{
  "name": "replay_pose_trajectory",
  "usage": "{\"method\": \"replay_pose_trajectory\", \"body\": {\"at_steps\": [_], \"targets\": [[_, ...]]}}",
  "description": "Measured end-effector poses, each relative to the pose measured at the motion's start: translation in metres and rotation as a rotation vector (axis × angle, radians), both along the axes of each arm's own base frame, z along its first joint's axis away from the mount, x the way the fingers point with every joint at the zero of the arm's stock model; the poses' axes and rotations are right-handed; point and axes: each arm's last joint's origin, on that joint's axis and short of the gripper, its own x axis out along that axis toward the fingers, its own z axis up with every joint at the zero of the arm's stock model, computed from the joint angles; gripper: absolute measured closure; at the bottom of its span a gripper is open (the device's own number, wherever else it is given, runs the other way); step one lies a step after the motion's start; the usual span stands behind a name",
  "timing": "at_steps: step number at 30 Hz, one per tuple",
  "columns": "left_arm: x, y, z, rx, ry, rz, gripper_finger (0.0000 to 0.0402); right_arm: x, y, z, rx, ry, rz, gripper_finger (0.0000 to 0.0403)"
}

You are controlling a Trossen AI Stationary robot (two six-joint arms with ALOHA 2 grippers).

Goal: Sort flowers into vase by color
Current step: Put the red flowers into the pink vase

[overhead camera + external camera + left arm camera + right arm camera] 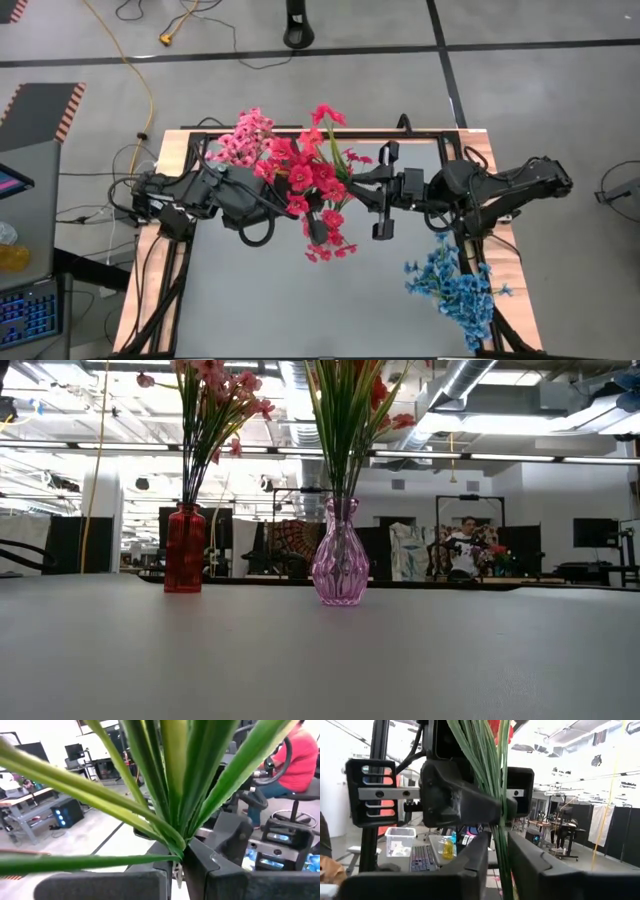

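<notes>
The left gripper point(300, 195) is reached in from the table's left edge and is clenched on the green stems point(170, 795) of the red flowers point(318, 180), the stems being pinched between its dark fingers point(210, 865) in the left wrist view. The right gripper point(388, 190) is stretched in from the opposite side, just beside the same bunch; its fingers point(475, 855) are set on either side of the stems with a narrow gap kept, and whether they press on them cannot be told. No writing can be read. The red flowers are stood in a clear pink vase point(339, 565) as a dense cluster on thin green stems. Pink flowers point(243, 138) are held in a red vase point(184, 549), just left of the pink vase. Blue flowers point(455, 285) are held up above the grey table's right edge, well apart from the pink vase, towards the right arm.
</notes>
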Motion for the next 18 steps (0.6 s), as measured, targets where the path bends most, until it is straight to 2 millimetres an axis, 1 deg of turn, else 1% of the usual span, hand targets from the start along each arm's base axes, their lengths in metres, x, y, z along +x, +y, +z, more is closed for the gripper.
{"method": "replay_pose_trajectory", "body": {"at_steps": [4,7,9,13,15,18], "targets": [[0.0,0.0,-0.001,0.003,0.009,-0.002,0.0386,-0.006,-0.002,-0.001,-0.008,0.056,-0.019,0.0244],[-0.006,-0.003,-0.003,0.018,0.056,-0.012,0.0386,-0.019,-0.005,0.001,-0.023,0.107,-0.019,0.021],[-0.014,-0.007,-0.004,0.016,0.091,-0.007,0.0386,-0.031,-0.009,0.004,-0.029,0.138,-0.019,0.0195],[-0.036,-0.012,-0.001,0.007,0.133,0.028,0.0386,-0.057,-0.016,0.01,0.08,0.17,0.011,0.0185],[-0.047,-0.016,0.0,0.004,0.144,0.058,0.0386,-0.071,-0.02,0.013,0.129,0.177,0.022,0.0186],[-0.061,-0.025,-0.003,0.007,0.178,0.105,0.0386,-0.092,-0.026,0.016,0.173,0.187,0.032,0.0192]]}}
